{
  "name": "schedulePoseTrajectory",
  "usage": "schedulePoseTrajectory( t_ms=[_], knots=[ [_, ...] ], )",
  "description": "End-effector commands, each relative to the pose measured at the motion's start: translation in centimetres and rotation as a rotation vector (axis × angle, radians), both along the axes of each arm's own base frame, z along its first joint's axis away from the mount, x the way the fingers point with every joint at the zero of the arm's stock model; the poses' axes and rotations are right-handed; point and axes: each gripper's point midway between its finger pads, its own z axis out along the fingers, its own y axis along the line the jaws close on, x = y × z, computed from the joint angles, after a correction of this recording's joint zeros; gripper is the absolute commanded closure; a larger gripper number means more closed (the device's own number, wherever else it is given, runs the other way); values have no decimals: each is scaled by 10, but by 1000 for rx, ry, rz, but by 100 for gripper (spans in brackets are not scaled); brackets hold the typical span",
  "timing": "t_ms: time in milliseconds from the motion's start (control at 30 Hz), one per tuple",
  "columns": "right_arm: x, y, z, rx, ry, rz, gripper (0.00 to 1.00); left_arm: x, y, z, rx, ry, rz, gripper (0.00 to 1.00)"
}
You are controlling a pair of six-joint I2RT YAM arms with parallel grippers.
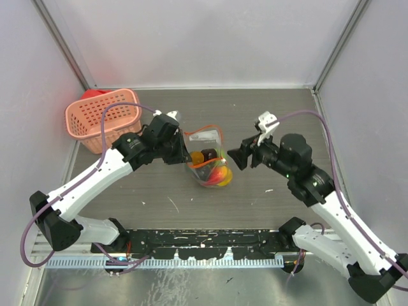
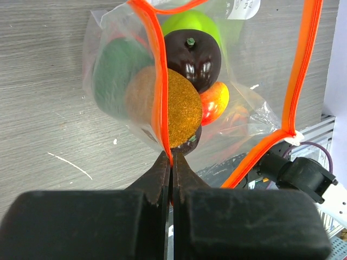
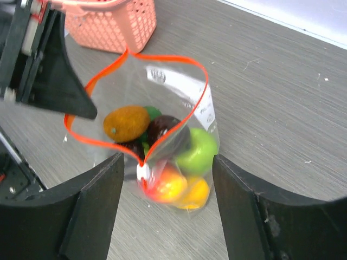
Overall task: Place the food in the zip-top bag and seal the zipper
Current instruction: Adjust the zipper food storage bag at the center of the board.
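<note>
Grey wood-grain counter between white walls carries your zip-top bag at its middle, with the food inside it and the mouth gaping. Your left gripper is pinched tight on the orange zipper. Your right gripper stands with jaws apart just beside the bag, holding nothing, and a pink basket sits at the back left.

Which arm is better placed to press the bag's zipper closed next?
Right, likely. The right gripper is open, facing the bag and its gaping zipper; the left gripper is shut on that zipper, anchoring it.
</note>
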Motion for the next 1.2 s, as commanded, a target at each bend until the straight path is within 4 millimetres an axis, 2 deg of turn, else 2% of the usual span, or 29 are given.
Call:
schedulePoseTrajectory(
  t_ms=[0, 100, 300, 400, 633, 833, 933, 1067, 1167],
  knots=[
    [-19, 10, -3, -1, -179, 157, 29, 5, 0, 35, -59, -77, 11, 100],
    [-31, 14, -10, 29, -242, 223, 29, 5, 1, 36, -54, -82, 16, 100],
    [-35, 27, -33, 57, -311, 307, 31, 5, 2, 35, -47, -83, 16, 100],
    [-30, 30, -42, 61, -309, 303, 32, 6, 1, 34, -51, -80, 14, 100],
    [-13, 36, -42, 84, -353, 269, 36, 6, -1, 33, -55, -80, 8, 100],
    [-4, 45, -52, 63, -290, 283, 59, 6, -1, 32, -56, -82, 11, 100],
    [-7, 43, -53, 50, -273, 288, 74, 8, 1, 31, -44, -91, 19, 100],
    [-13, 42, -42, 44, -288, 306, 99, 10, 4, 30, -32, -102, 28, 96],
    [-15, 42, -37, 36, -282, 321, 99, 13, 6, 31, -29, -110, 34, 84]
  ],
)
